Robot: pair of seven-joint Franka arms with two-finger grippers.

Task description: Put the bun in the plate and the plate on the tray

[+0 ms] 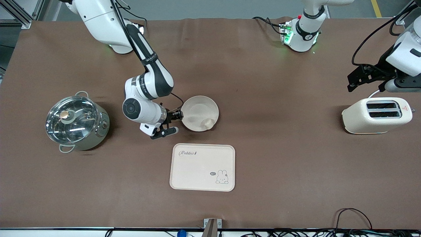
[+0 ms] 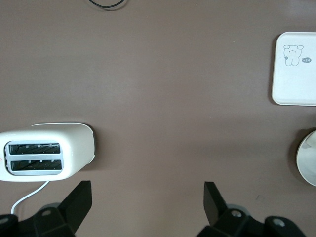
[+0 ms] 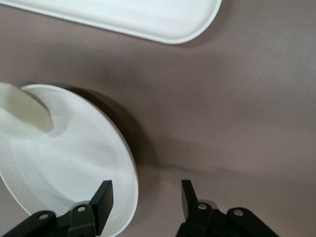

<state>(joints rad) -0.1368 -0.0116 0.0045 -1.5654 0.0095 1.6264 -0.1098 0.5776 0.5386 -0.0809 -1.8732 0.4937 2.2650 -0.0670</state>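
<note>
The round cream plate (image 1: 197, 110) lies mid-table with the small bun (image 1: 207, 123) in it, on the side toward the tray. The printed tray (image 1: 203, 167) lies nearer to the front camera than the plate and holds nothing. My right gripper (image 1: 173, 122) is open at the plate's rim on the right arm's side. In the right wrist view my right gripper (image 3: 146, 190) straddles the rim of the plate (image 3: 74, 168), one finger over the plate and one outside; the bun (image 3: 22, 118) and a tray corner (image 3: 148, 17) also show. My left gripper (image 1: 365, 87) is open and empty, waiting by the toaster.
A cream toaster (image 1: 376, 115) stands toward the left arm's end and shows in the left wrist view (image 2: 47, 153) with my left gripper (image 2: 148, 192). A steel pot with a glass lid (image 1: 77, 122) stands toward the right arm's end.
</note>
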